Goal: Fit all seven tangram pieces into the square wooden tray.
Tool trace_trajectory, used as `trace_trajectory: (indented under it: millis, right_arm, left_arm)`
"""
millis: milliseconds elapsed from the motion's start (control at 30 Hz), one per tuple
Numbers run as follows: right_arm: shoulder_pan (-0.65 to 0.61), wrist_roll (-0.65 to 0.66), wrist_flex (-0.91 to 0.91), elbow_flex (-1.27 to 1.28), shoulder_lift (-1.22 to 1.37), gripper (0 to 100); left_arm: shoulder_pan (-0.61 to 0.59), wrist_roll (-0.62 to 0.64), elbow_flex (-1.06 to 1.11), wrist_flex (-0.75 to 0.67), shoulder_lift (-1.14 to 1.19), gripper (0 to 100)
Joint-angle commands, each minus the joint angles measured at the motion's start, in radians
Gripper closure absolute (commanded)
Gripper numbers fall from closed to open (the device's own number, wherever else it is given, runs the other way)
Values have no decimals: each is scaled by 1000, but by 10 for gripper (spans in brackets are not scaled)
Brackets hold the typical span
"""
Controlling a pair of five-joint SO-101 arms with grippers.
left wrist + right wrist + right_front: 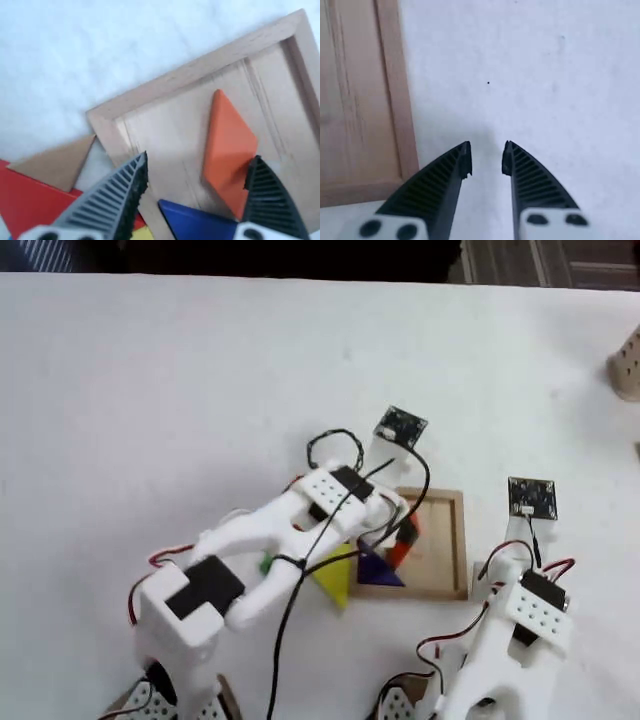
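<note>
The square wooden tray point(462, 540) lies right of centre. My left gripper point(197, 170) hangs open over its near-left part, one finger beside an orange four-sided piece point(227, 145) lying on the tray floor point(165, 130). A blue triangle point(192, 220) lies inside the tray's edge just below the fingers. Outside the rim lie a tan triangle point(55, 162), a red piece point(22, 200) and a yellow triangle point(335, 580). A bit of green point(265, 563) peeks from under the left arm. My right gripper point(486, 155) is narrowly open and holds nothing, above the bare table beside the tray's corner point(402, 125).
The white table point(150, 390) stretches wide to the left and behind the tray. A tan perforated object point(628, 365) stands at the far right edge. Small camera boards point(401, 427) point(531, 496) stick up from both wrists.
</note>
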Motion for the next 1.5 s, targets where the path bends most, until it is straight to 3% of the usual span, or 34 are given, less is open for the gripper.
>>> trace_trajectory:
  millis: [0, 400, 733, 1100, 1333, 1467]
  right_arm:
    - [-10, 11, -7, -3, -25, 890]
    - [-10, 11, -8, -3, -25, 890]
    - [-10, 11, -8, -3, -25, 890]
    - [-10, 12, -7, -3, -25, 890]
    - [-10, 12, -7, -3, -27, 890]
    - [-10, 12, -7, -3, -27, 890]
  left_arm:
    - [-38, 5, -40, 12, -18, 684]
    - [-133, 11, -64, 17, -21, 684]
    - [-157, 11, -232, 256, -18, 684]
    - [-159, 12, -201, 32, 88, 684]
    - [-148, 11, -287, 118, 145, 684]
    - [-81, 5, -290, 166, 150, 684]
